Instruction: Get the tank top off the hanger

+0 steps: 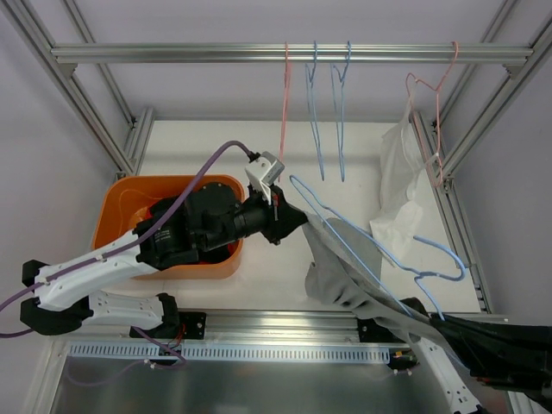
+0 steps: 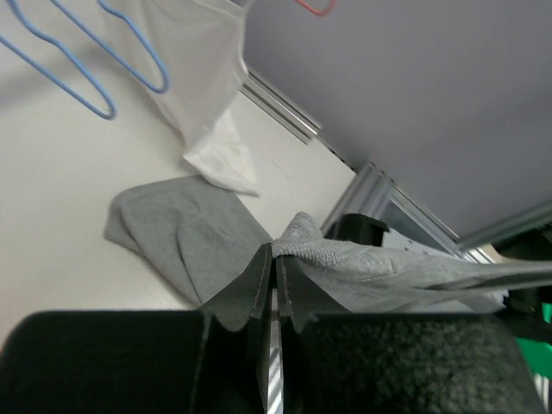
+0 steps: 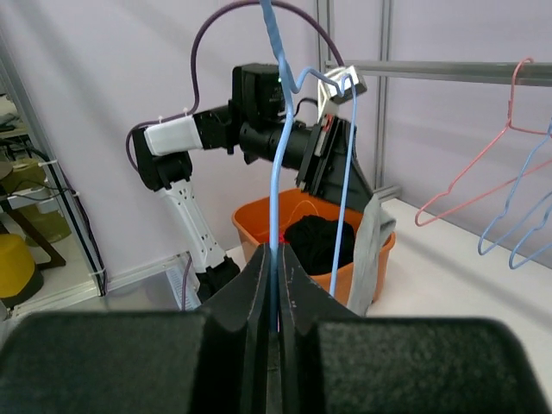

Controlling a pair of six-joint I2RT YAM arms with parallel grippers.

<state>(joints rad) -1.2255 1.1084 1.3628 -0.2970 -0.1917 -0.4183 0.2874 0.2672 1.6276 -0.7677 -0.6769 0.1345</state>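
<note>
The grey tank top point(image 1: 345, 267) hangs on a blue wire hanger point(image 1: 379, 250) held in the air over the table's right half. My left gripper point(image 1: 280, 216) is shut on the top's upper edge; in the left wrist view its jaws point(image 2: 276, 259) pinch the grey cloth point(image 2: 371, 267), and more of it lies on the table point(image 2: 181, 233). My right gripper point(image 1: 429, 315) is at the near right, shut on the hanger's wire point(image 3: 276, 172). In the right wrist view the grey cloth point(image 3: 371, 250) hangs from the left gripper point(image 3: 332, 168).
An orange bin point(image 1: 116, 216) with dark clothing point(image 3: 319, 241) stands at the left under the left arm. An overhead rail point(image 1: 172, 53) carries a pink hanger point(image 1: 285, 95), two blue hangers point(image 1: 328, 112) and a pink hanger with a white garment point(image 1: 397, 190) at the right.
</note>
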